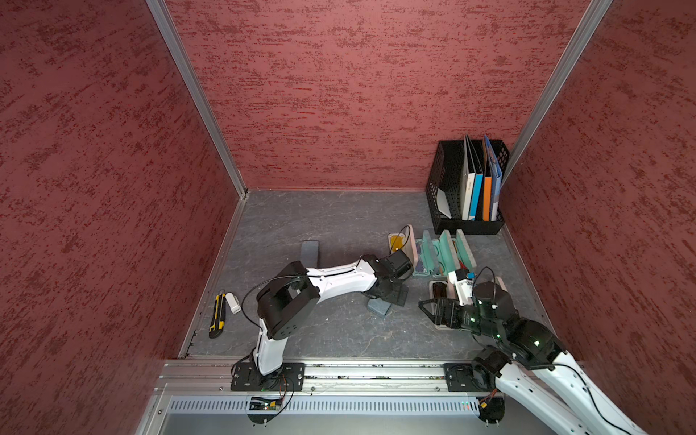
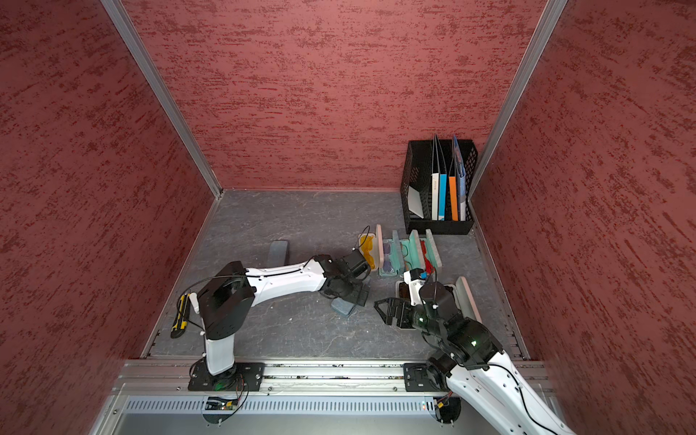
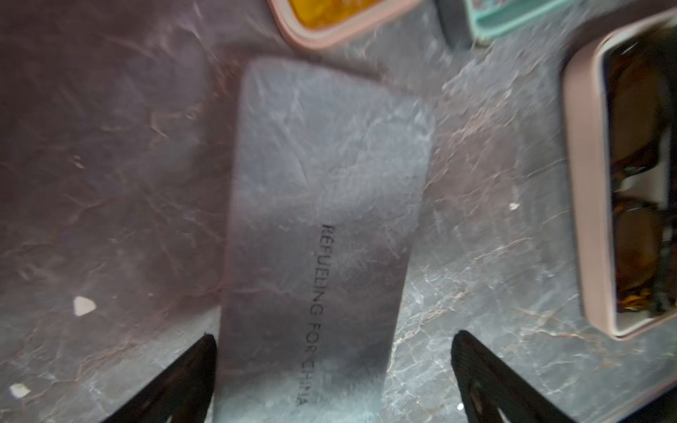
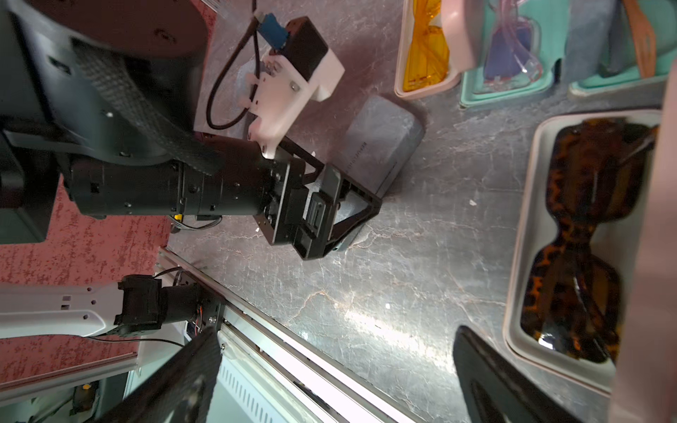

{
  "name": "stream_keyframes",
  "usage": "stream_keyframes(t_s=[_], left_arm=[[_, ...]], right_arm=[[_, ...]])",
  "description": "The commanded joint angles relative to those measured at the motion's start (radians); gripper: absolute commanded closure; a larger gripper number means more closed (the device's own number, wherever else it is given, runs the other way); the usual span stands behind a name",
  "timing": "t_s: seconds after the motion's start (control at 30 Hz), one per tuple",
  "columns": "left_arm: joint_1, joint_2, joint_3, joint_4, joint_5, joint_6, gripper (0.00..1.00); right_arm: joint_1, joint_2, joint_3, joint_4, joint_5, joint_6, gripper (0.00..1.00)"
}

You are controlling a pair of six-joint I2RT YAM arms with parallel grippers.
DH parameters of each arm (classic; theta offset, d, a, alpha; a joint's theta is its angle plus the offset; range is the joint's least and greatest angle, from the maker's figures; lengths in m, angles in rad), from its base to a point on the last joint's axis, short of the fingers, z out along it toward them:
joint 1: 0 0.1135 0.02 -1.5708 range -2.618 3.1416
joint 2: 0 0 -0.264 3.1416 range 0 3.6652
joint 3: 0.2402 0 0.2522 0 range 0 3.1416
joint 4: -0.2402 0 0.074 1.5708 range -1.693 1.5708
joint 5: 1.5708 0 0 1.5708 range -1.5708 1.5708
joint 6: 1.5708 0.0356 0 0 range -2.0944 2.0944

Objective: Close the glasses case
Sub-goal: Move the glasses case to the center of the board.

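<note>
Right wrist view puts the open pink glasses case (image 4: 524, 234), tortoiseshell sunglasses (image 4: 582, 205) inside, on the worktop (image 4: 403, 293) just beside your right gripper (image 4: 337, 331), its jaws spread and empty. Your left gripper (image 3: 335, 338) hangs spread over a shut grey case (image 3: 322, 183). Expect a light, stiff shell that slides easily. Push the raised lid (image 4: 657, 274) near its free edge, clear of the lenses.

**Crowded on the right, a few bits on the left**

A file rack (image 1: 448, 180) stands in the far right corner of the table (image 1: 301, 211). Just in front of it is a row of open cases (image 1: 446, 250). Nearer, by the right edge, a lone open case (image 4: 527, 205) has sunglasses (image 4: 582, 219) in it. Mid-table lies a closed case (image 3: 322, 219), with a second closed case (image 1: 310, 252) behind it to the left. A utility knife (image 1: 217, 314) lies along the left edge, a small block (image 1: 233, 303) just beside it.
</note>
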Motion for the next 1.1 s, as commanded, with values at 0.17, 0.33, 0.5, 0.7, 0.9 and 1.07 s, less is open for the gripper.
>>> stream_keyframes(t_s=[0.17, 0.33, 0.5, 0.7, 0.9, 1.07], left_arm=[[-0.013, 0.082, 0.045, -0.08, -0.034, 0.028, 0.0], [-0.01, 0.079, 0.012, -0.064, -0.044, 0.018, 0.09], [-0.005, 0.043, -0.042, -0.036, -0.063, -0.014, 0.02], [-0.009, -0.076, -0.092, 0.0, -0.093, -0.049, 0.0], [-0.013, -0.032, -0.05, -0.019, -0.065, -0.034, 0.08], [-0.017, -0.001, -0.037, -0.014, -0.061, -0.034, 0.17]], right_arm=[[-0.003, 0.024, -0.001, 0.004, 0.003, 0.001, 0.02], [-0.003, 0.05, -0.01, 0.034, -0.006, -0.004, 0.02], [-0.003, 0.072, -0.018, 0.064, -0.018, -0.005, 0.02], [-0.003, 0.078, -0.03, 0.081, -0.023, -0.005, 0.02], [-0.004, 0.081, -0.05, 0.101, -0.034, -0.001, 0.02], [-0.003, 0.081, -0.067, 0.114, -0.046, 0.002, 0.02]])
